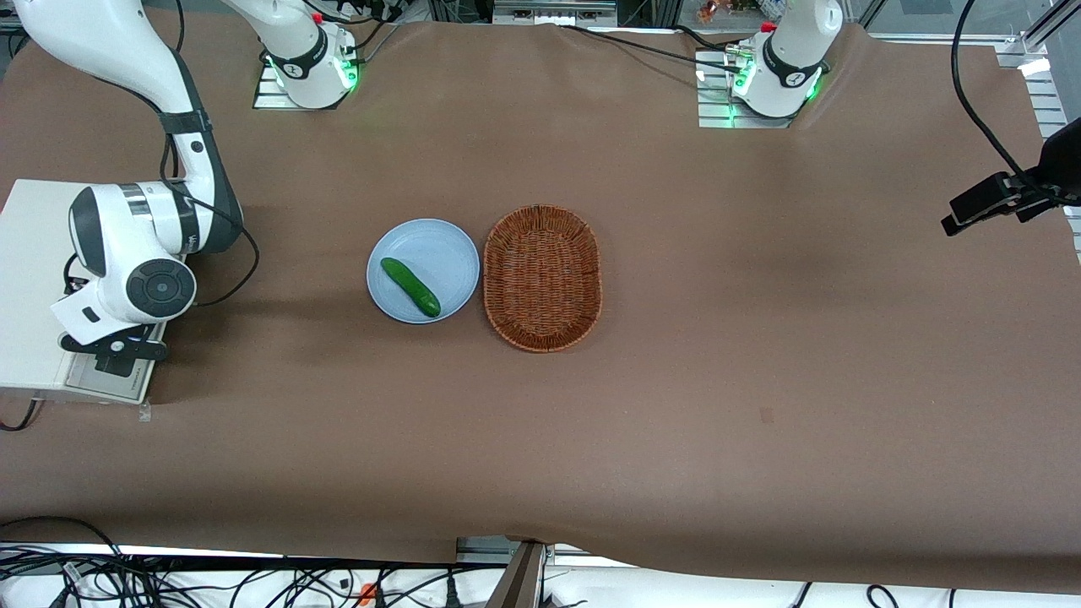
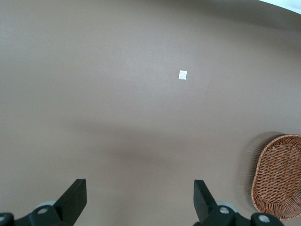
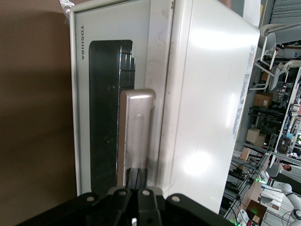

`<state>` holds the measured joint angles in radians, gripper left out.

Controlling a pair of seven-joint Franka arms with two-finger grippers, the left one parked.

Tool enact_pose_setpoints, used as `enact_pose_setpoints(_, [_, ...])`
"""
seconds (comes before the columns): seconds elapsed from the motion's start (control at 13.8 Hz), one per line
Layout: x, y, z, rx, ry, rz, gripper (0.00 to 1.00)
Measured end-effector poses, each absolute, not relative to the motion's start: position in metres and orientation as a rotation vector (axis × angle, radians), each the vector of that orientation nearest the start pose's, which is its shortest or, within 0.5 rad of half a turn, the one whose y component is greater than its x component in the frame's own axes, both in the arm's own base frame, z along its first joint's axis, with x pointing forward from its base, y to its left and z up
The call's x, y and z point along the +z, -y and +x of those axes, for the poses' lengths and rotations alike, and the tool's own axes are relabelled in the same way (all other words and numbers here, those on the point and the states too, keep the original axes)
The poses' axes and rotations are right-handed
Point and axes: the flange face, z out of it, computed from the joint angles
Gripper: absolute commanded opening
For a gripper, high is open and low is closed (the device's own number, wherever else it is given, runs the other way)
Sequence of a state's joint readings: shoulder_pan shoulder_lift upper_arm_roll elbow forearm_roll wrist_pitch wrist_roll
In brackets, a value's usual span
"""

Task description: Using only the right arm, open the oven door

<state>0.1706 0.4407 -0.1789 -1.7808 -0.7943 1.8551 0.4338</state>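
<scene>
The white jointed right arm (image 1: 139, 245) is bent over the cream-white toaster oven (image 1: 29, 287), its black end effector (image 1: 114, 348) at the oven's front edge. A green cucumber (image 1: 410, 287) is laid on a pale blue round plate (image 1: 439, 249) beside a brown oval wicker basket (image 1: 541, 277) on the brown desk (image 1: 718, 380).

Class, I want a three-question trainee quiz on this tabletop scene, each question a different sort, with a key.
1. True or false: the cucumber lies in the wicker basket.
2. Multiple choice: the pincer is (A) over the basket, (B) at the handle of the oven door, (C) on the plate.
3. Fill in: the basket sits beside the plate, toward the ____ arm's end of the table.

Key: 1 false, it lies on the plate; 2 B; 3 left.
</scene>
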Motion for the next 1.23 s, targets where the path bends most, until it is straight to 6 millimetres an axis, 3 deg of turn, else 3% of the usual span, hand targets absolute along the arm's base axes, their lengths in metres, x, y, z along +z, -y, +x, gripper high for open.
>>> enact_pose_setpoints(0.43, [0.31, 0.044, 0.623, -0.211, 0.065, 2.309, 0.0])
enact_pose_setpoints(1.23, [0.296, 0.003, 0.625, -0.205, 0.105, 2.467, 0.0])
